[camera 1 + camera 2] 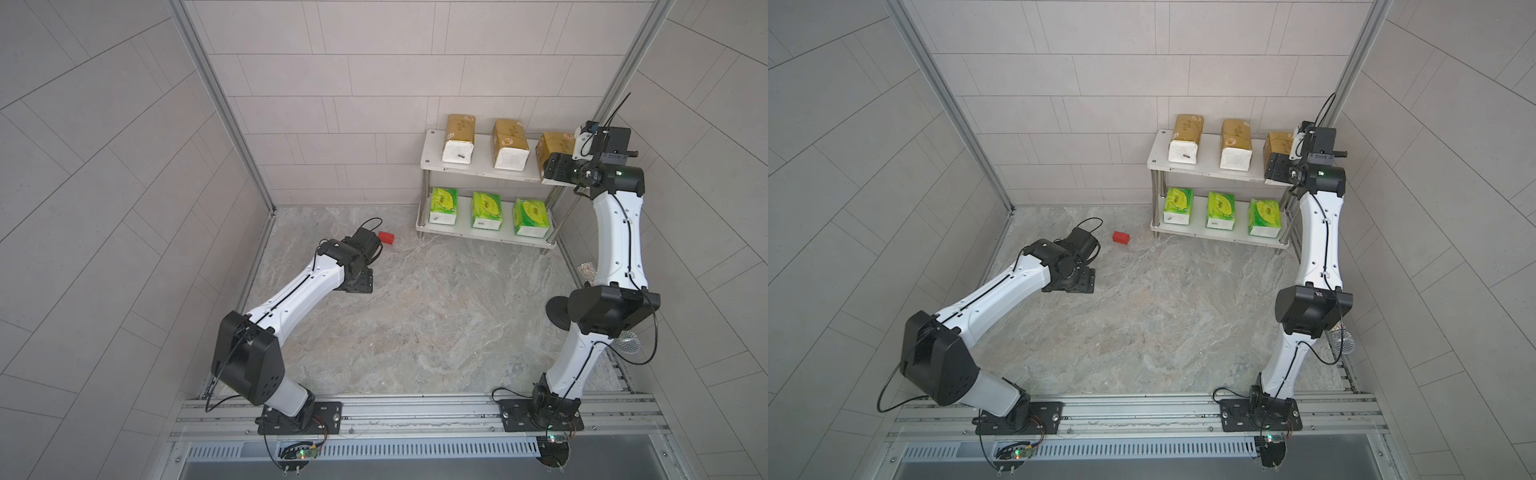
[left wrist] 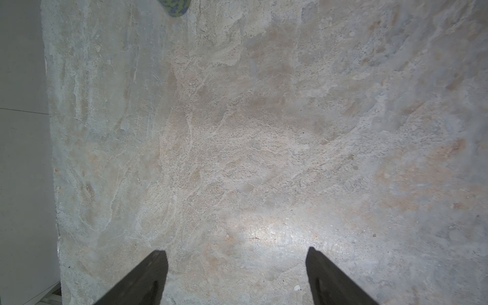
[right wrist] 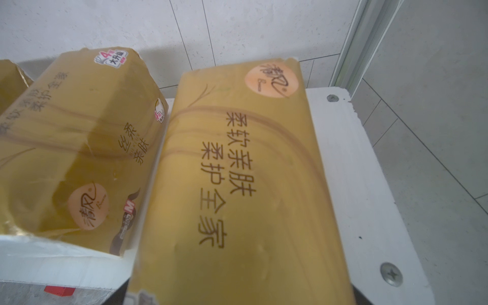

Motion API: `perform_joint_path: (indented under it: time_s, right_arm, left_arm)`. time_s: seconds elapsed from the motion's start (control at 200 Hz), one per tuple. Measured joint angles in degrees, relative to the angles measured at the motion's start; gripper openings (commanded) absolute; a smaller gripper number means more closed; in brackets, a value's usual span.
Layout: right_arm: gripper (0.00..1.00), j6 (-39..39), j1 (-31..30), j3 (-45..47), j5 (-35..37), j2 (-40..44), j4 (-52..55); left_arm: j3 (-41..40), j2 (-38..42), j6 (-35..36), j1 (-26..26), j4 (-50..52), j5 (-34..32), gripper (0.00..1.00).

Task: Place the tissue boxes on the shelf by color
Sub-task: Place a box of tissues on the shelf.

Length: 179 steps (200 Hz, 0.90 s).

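Final placing step: the third gold tissue pack (image 3: 237, 171) lies on the top board of the shelf (image 1: 432, 154), right jaws around it, clamped or freed I cannot tell. Left jaws gape empty. Next: retreat without dragging it.

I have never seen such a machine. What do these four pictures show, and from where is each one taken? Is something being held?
Two robot arms stand at the table's edge. Two pictures look down on the whole scene; the other two come from a camera on each wrist. On the stone-patterned table stand a small red block and a two-level shelf: three gold tissue packs on top, three green tissue packs below. The left end effector is open and empty over bare table. The right end effector is at the front of the third gold pack, lying on the top board; whether it grips it is unclear.
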<state>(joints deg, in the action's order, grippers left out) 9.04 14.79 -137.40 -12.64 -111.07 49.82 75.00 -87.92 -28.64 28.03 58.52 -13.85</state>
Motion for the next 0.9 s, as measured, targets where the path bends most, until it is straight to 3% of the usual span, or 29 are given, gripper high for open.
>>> perform_joint_path:
  time_s: [0.896]
  right_arm:
    - [0.91, 1.09, 0.02, -6.88, 3.17, -7.87, -5.05]
  left_arm:
    - [0.42, -0.63, -1.33, 0.0, -0.02, -1.03, 0.9]
